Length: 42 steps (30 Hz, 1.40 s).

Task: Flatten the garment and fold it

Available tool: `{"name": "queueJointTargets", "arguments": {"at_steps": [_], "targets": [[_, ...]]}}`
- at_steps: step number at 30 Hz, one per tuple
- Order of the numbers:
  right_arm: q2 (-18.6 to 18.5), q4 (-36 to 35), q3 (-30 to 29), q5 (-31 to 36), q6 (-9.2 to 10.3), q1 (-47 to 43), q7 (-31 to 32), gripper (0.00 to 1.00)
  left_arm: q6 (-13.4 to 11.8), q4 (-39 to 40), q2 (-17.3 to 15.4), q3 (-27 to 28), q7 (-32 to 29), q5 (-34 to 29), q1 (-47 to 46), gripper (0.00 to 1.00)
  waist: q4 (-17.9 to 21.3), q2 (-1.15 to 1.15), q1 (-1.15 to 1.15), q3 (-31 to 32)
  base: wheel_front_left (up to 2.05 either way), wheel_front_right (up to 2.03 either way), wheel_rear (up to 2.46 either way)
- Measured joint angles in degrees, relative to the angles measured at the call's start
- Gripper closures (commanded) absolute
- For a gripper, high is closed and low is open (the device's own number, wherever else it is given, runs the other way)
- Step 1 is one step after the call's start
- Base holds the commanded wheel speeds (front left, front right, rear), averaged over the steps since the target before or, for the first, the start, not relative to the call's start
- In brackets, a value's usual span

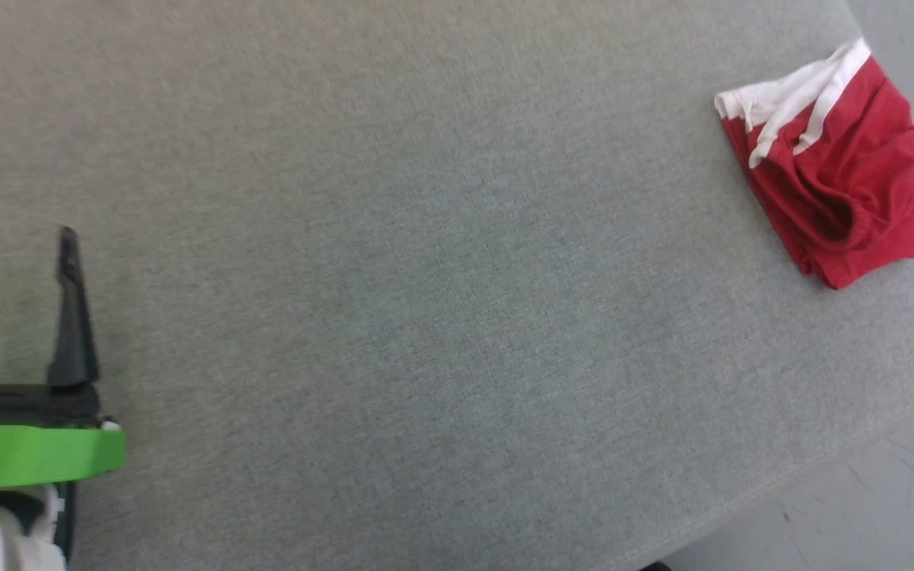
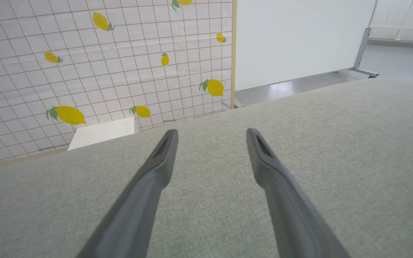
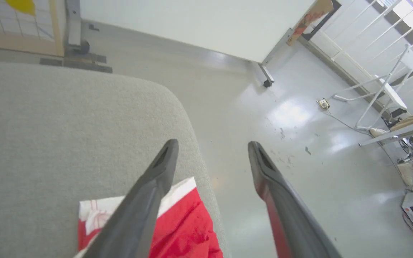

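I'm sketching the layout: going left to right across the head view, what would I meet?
Open left pincer with two long dark fingers → bare grey woven tabletop → bright red soft fabric garment with white band trim.

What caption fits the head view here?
Roughly folded red garment lies near the grey fabric surface's right corner; open left gripper sits at lower left.
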State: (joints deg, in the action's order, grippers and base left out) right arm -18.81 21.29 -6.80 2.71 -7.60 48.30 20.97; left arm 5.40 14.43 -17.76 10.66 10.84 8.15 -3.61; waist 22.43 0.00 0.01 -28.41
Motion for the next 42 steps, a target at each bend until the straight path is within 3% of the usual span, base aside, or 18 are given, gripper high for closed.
{"name": "queueJointTargets", "arguments": {"at_steps": [6,11,14,24,33,42], "targets": [[5.37,-8.0,3.83,-8.68,0.0,-0.48,-6.17,0.0,-2.03,-4.21,3.41,-1.47,1.94,0.09,-0.54,0.0,-2.24,0.0,0.0,5.27,0.0,0.0,0.0],[12.29,-14.01,3.43,-17.9,0.02,-5.5,-13.36,0.0,-3.9,-6.92,5.47,-1.56,2.96,0.44,-1.19,0.0,-5.52,0.0,0.0,9.63,0.0,0.0,0.0],[14.55,-16.35,3.56,-19.16,0.03,-9.49,-18.31,0.0,-4.35,-8.26,6.34,-1.89,3.21,0.52,-1.52,0.0,-7.9,0.0,0.0,11.55,0.0,0.0,0.0],[15.95,-15.32,3.7,-18.84,0.03,-22.38,-33.42,0.0,-4.99,-14.25,8.96,-3.93,3.46,1.08,-3.71,0.0,-15.77,0.0,-0.01,17.11,0.0,0.0,0.0],[15.94,-11.33,6.08,-18.24,0.03,-31.56,-35.38,0.0,-5.47,-20.67,11.01,-5.58,3.64,1.81,-4.15,0.0,-20.91,0.0,-0.01,21.55,0.0,0.0,0.0],[15.92,-12.18,7.26,-18.41,0.02,-39.41,-35.64,0.0,-5.69,-24.2,12.45,-6.59,3.89,2.79,-4.02,0.0,-23.68,0.0,-0.01,25.0,0.0,0.0,0.0]]}}
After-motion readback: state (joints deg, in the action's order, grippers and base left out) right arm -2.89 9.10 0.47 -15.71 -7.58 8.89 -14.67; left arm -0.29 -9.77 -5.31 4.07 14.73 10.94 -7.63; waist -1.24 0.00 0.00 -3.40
